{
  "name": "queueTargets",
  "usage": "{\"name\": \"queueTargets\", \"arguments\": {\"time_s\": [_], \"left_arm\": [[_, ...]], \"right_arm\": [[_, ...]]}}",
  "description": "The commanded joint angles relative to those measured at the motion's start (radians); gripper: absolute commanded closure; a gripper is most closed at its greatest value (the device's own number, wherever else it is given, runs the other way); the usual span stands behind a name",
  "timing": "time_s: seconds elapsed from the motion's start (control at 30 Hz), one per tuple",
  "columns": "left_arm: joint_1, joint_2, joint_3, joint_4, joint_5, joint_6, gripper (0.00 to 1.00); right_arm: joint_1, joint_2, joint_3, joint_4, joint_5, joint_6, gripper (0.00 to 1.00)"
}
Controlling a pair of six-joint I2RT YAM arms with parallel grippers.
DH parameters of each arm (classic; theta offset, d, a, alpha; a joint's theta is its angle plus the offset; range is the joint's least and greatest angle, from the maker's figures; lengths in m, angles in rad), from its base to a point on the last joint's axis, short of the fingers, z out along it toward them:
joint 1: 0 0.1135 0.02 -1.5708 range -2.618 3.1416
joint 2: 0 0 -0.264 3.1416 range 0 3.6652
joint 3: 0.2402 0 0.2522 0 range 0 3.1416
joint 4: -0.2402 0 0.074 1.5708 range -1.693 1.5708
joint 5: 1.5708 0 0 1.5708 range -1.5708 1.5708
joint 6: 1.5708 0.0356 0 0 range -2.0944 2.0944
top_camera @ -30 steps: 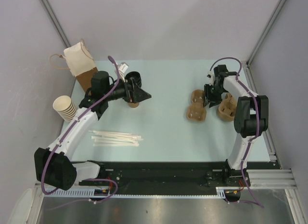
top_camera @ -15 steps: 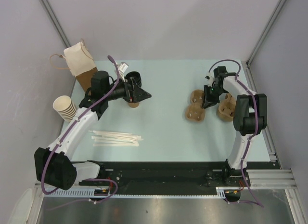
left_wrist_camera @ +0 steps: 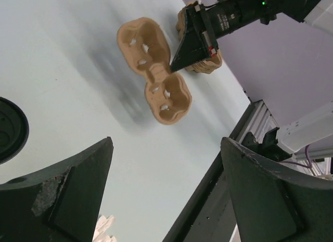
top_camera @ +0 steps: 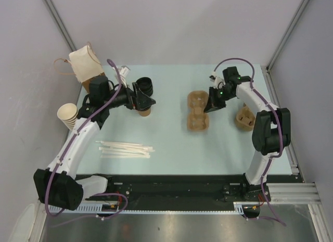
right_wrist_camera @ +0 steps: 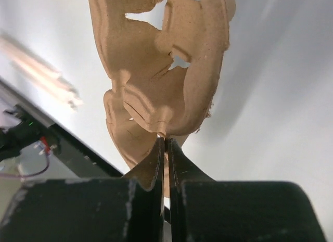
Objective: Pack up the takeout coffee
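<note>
Well to the left of the carrier point(top_camera: 197, 112), the coffee point(top_camera: 144, 112) stands upright on the bench point(top_camera: 171, 143), a small brown cup half hidden under the left fingers point(top_camera: 147, 101). Those fingers are spread wide. The left wrist view shows bench between them, with the carrier farther off, and nothing gripped, and from above I cannot tell whether they touch the cup. The right fingers point(right_wrist_camera: 165, 148) are pinched tight on the carrier's rim at its right edge, with the thin brown wall squeezed between their tips. The carrier is a moulded brown tray with cup wells, its long side running away from the arms. In the left wrist view its shadow falls apart from it on the bench, so it seems raised, at least in part. A second carrier point(top_camera: 244, 118) lies to the right of the carrier, near it but not touching. A stack of black lids point(top_camera: 146, 85) sits left of the carrier and a little farther back. Farther left of the carrier than the coffee, at the bench's edge, leans a stack of cream cups point(top_camera: 67, 116). A paper bag point(top_camera: 86, 67) with cord handles lies far to the left of the carrier and behind it. Pale sticks point(top_camera: 125, 148) lie in a loose bundle left of the carrier, on the side nearer the arm bases.
</note>
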Motion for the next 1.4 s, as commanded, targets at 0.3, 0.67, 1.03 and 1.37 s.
{"name": "queueTargets", "arguments": {"time_s": [0.3,0.67,1.03,1.37], "left_arm": [[0.085,-0.217,0.091,-0.161,-0.018,0.110,0.10],[0.098,-0.240,0.116,-0.219,-0.037,0.148,0.09],[0.121,-0.225,0.128,-0.239,-0.034,0.159,0.08],[0.265,-0.035,0.482,-0.599,-0.011,0.435,0.00]], "right_arm": [[0.314,0.157,0.029,0.382,-0.305,0.386,1.00],[0.400,0.254,0.029,0.571,-0.196,0.583,1.00],[0.402,0.229,0.004,0.519,-0.144,0.553,1.00],[0.377,0.225,0.004,0.482,-0.173,0.509,0.49]]}}
